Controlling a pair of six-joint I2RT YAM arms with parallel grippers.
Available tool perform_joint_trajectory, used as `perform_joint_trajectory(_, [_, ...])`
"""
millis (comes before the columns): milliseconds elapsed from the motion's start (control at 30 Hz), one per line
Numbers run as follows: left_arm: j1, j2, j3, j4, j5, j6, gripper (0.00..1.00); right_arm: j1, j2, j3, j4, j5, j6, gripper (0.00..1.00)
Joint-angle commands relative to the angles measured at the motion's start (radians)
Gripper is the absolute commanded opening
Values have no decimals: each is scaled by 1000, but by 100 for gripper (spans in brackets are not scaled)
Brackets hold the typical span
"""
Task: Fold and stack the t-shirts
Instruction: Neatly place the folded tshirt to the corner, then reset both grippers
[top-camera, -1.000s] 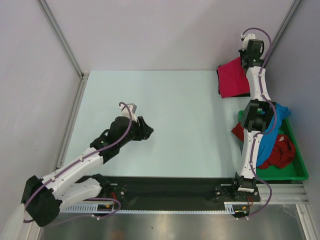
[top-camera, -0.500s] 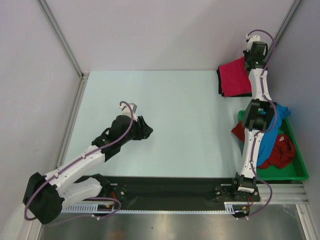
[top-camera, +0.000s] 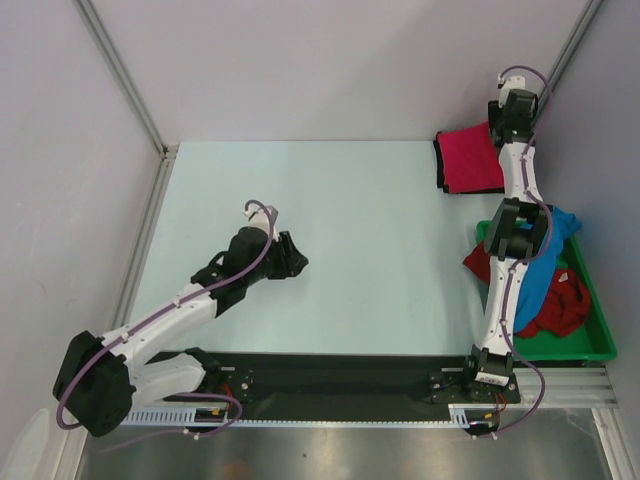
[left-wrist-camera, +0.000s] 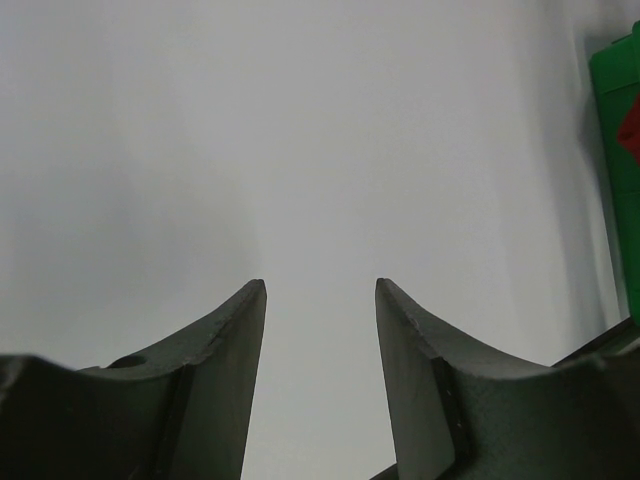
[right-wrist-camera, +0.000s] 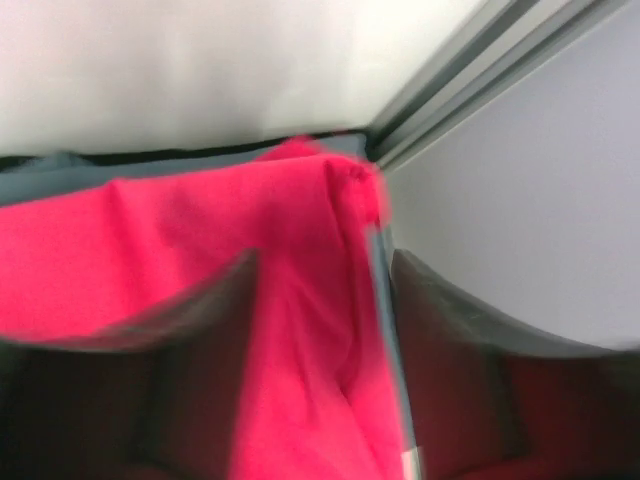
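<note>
At the far right corner of the desk (top-camera: 300, 180), we see the pink-red t-shirt (top-camera: 472, 162) lying flat over a strip of grey-blue cloth (right-wrist-camera: 60, 172). The right tool (right-wrist-camera: 322, 258) hangs just above it with its fingers parted and, as far as the blurred wrist view lets us tell, nothing pinched between them. Towards the left, the left tool (left-wrist-camera: 320, 285) stands partly open over the desk and holds nothing, while at the right edge the green tray (top-camera: 600, 345) holds the bright blue t-shirt (top-camera: 548, 275) heaped on the darker red t-shirt (top-camera: 565, 308).
</note>
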Motion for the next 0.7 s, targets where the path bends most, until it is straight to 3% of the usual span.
perform_joint_trajectory(0, [15, 22, 54, 32, 40, -15, 54, -10, 39, 75, 162, 65, -68, 65])
perform_joint_trajectory(33, [18, 25, 57, 26, 53, -16, 54, -9, 54, 108, 172, 92, -121, 86])
perform_joint_trajectory(100, [18, 26, 60, 0, 57, -20, 53, -9, 61, 200, 166, 148, -171, 100])
perform_joint_trajectory(233, [18, -49, 28, -20, 56, -45, 55, 2, -107, 83, 193, 133, -124, 100])
perform_joint_trajectory(433, [18, -247, -84, -13, 85, -147, 60, 143, -335, -49, -3, 125, 17, 100])
perform_joint_trajectory(667, [18, -423, -277, 10, 163, -295, 65, 434, -749, -674, -41, 79, 300, 100])
